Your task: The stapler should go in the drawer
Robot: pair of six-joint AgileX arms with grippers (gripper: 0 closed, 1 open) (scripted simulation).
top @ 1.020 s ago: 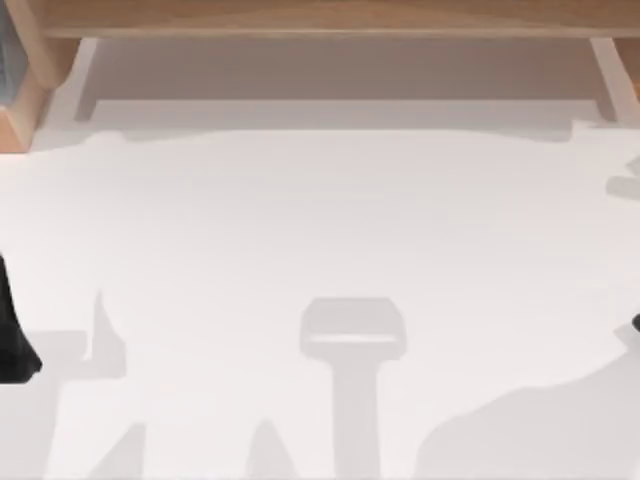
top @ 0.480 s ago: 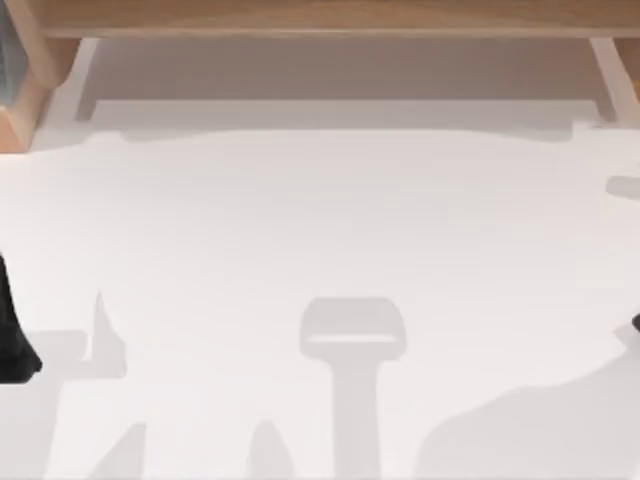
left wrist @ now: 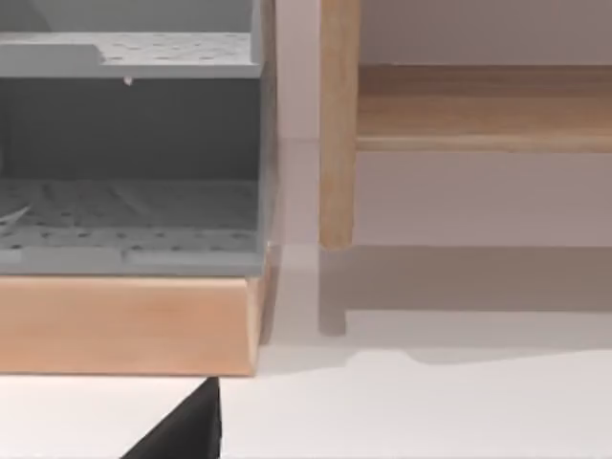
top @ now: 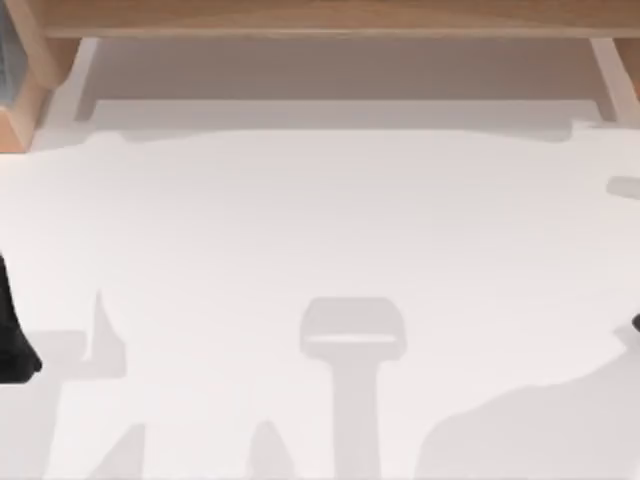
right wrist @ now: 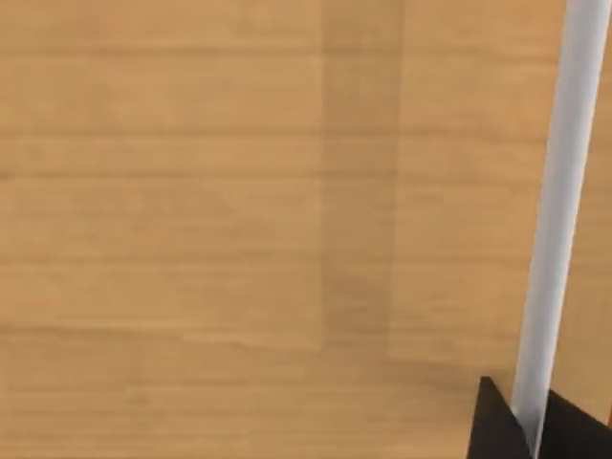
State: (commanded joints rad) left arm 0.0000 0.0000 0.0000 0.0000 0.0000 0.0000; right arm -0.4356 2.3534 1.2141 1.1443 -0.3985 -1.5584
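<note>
Left tool point(left wrist: 182, 435) sits low at the left edge of the table point(top: 330, 220); whether it is apart or together cannot be told. Just ahead of it is an open grey shelf unit with perforated tiers on a wooden base, and beside that a wooden leg point(left wrist: 338, 124). Right tool point(right wrist: 531, 430) is at the right table edge, facing a wooden panel point(right wrist: 239, 220). A white bar point(right wrist: 559, 191) runs up from its tip. Its state cannot be told.

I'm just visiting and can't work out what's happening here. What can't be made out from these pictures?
- Left gripper: top view's left edge cuts it off; fingers unreadable.
- Right gripper: right wrist view's bottom edge crops it against a wooden panel; a white bar runs between the tips, grip unclear.
- Grey shelf unit: left wrist view's edge crops it.
</note>
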